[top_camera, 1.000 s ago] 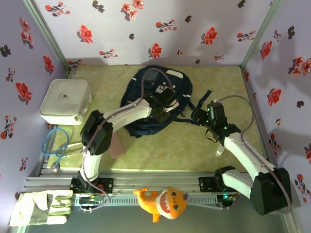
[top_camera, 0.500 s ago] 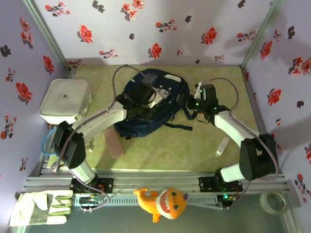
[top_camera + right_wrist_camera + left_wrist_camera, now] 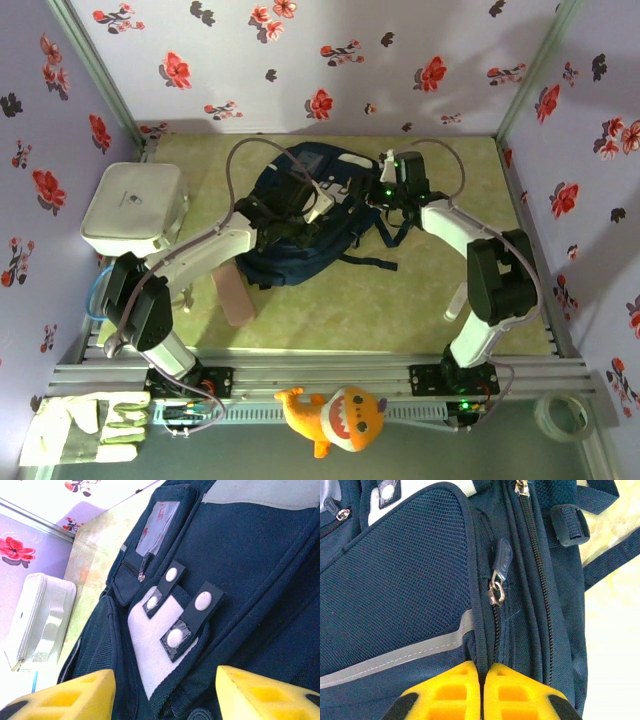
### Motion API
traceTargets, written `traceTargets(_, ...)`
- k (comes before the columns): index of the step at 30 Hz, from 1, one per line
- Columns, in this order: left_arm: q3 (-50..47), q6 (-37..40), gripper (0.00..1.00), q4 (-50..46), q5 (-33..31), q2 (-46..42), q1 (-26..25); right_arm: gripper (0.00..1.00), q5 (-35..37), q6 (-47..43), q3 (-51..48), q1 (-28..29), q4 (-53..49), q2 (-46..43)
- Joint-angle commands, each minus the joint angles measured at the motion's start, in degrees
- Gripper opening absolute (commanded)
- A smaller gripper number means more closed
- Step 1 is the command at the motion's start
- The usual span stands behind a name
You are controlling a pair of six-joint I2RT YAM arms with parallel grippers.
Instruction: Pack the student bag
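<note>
My left fingers [image 3: 450,692] pinch the student bag [image 3: 395,580] seam; my right fingers [image 3: 75,692] are spread. A tug could slip that thin fold free.

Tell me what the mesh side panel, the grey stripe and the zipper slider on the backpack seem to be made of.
On the student bag: mesh panel, woven synthetic netting, matte, judging by its open grid. Grey stripe, probably reflective tape, smooth with a slight sheen and stitched edges. Zipper slider, metal, from its bright silvery glint; its dark pull tab looks like moulded rubber or plastic.
</note>
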Motion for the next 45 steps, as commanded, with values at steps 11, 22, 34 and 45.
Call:
traceTargets(11, -0.3, -2.7, 0.00, 6.5, 0.9, -3.1, 1.3, 0.59, -11.8, -7.0, 0.6, 0.8, 0.4, 4.1)
traceTargets(22, 1.4, -3.2, 0.00, 6.2, 0.9, -1.1, 1.7, 0.54, -15.6, -5.3, -7.1, 0.8, 4.5, -1.5)
traceTargets(34, 1.9, -2.9, 0.00, 5.5, 1.2, -0.6, 1.8, 0.52, -11.0, -6.1, -10.9, 0.9, 2.5, -4.7)
traceTargets(45, 2.0, -2.5, 0.00, 4.2, 1.9, -0.6, 1.8, 0.57, 0.1, -8.8, -5.5, 0.8, -2.1, -3.7)
